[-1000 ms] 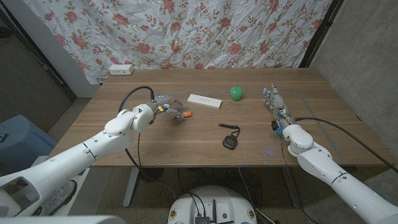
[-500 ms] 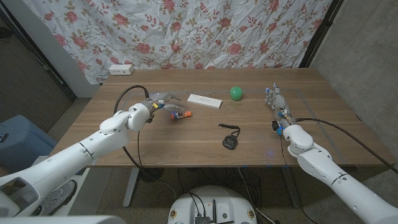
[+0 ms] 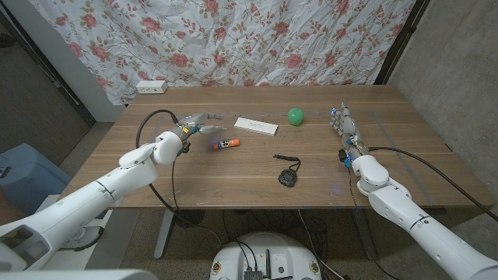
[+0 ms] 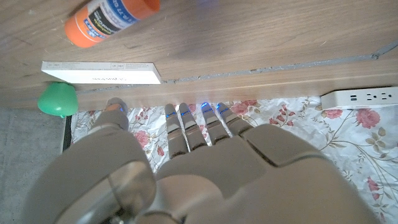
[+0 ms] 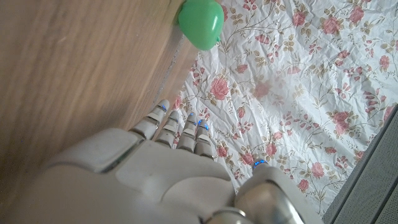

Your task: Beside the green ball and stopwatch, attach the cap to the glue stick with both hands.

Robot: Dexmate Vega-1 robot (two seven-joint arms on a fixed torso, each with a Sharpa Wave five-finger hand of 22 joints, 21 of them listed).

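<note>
The glue stick (image 3: pixel 226 143) lay on its side on the wooden table (image 3: pixel 257 175), a little left of the middle of the head view, its orange cap end pointing toward the picture's right. It sat free on the wood, with nothing gripping it. The left hand (image 3: pixel 196 124) was up and to the left of it in that frame, fingers (image 3: pixel 212 119) stretched out toward the right and spread apart, holding nothing. Their tips ended near the stick but clear of it, with bare wood between. In the left wrist view the glue stick (image 4: pixel 111 20) showed at the upper left of the frame, well apart from the straightened fingers (image 4: pixel 193 127) in the lower half.

Just right of those fingertips in the head view lay a flat white box (image 3: pixel 256 126), and farther right the green ball (image 3: pixel 295 117) rested near the far side of the table. The stopwatch (image 3: pixel 287 176), black with its cord looped above it, lay below the ball, near the centre of the frame, to the lower right of the glue stick.

The right hand (image 3: pixel 343 126) stood at the right of the head view, fingers extended up the frame and empty, well apart from the glue stick. In the right wrist view its fingers (image 5: pixel 171 127) ran straight and close together, and the green ball (image 5: pixel 201 23) showed at the top of the frame.

A white power strip (image 3: pixel 151 86) lay at the table's far left corner, in front of a floral cloth (image 3: pixel 257 39) hanging behind.
</note>
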